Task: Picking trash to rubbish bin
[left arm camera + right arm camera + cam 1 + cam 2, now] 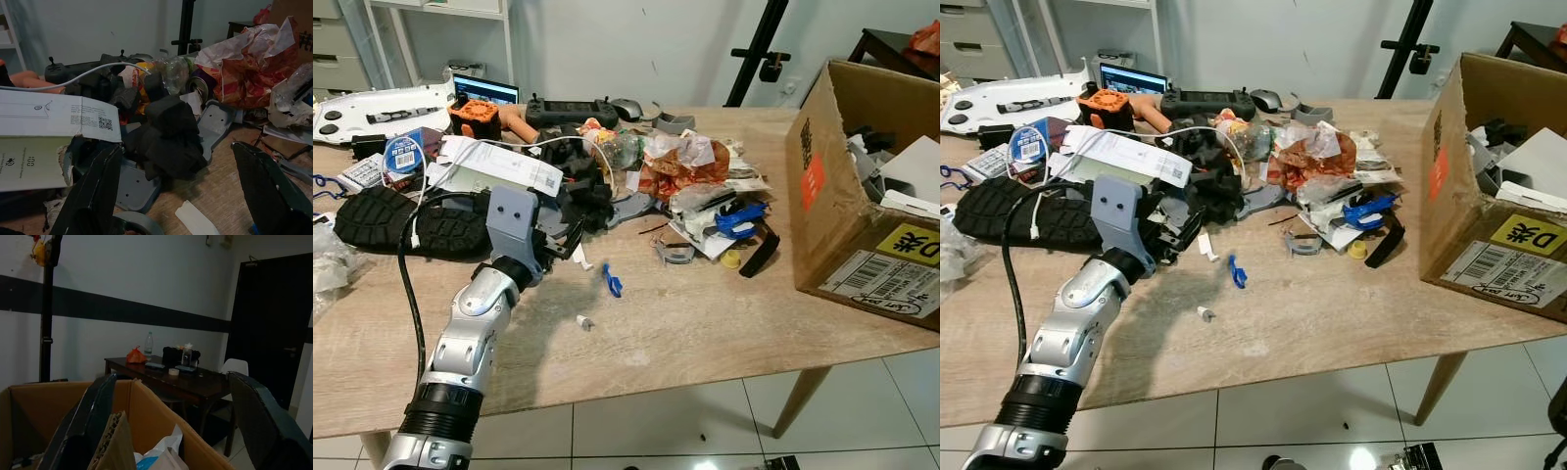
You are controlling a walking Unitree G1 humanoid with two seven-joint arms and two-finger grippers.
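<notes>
Wood table (705,333) stands on white tile with a grey wall behind, heaped along its far half with clutter; my left arm reaches over the near edge and my left gripper (183,196) sits at the front of the heap, fingers (93,191) spread wide with nothing between them; ahead of those fingers lies a lump of black foam (168,134) resting on a grey plastic piece (215,122), with a white paper strip (195,220) on the wood just before it; beside the gripper a white printed carton (499,162) lies flat under a white cable (83,73), and a black shoe sole (396,220) lies further to my left; a crumpled red-and-white wrapper (680,162) tops the middle of the heap, with a blue clip (739,217) and a yellow cap (731,259) at its right edge; a small blue scrap (612,282) and a white bit (584,321) lie apart on bare wood, near my left gripper; at the far edge sit a black controller (570,110) and an orange block (475,117); the cardboard box (822,196) serving as bin stands open on the table's right end, already holding paper and dark scraps; my right gripper (173,431) hangs above that box, fingers (85,431) parted wide and empty, a dark desk (166,377) and dark door (274,323) beyond it.
</notes>
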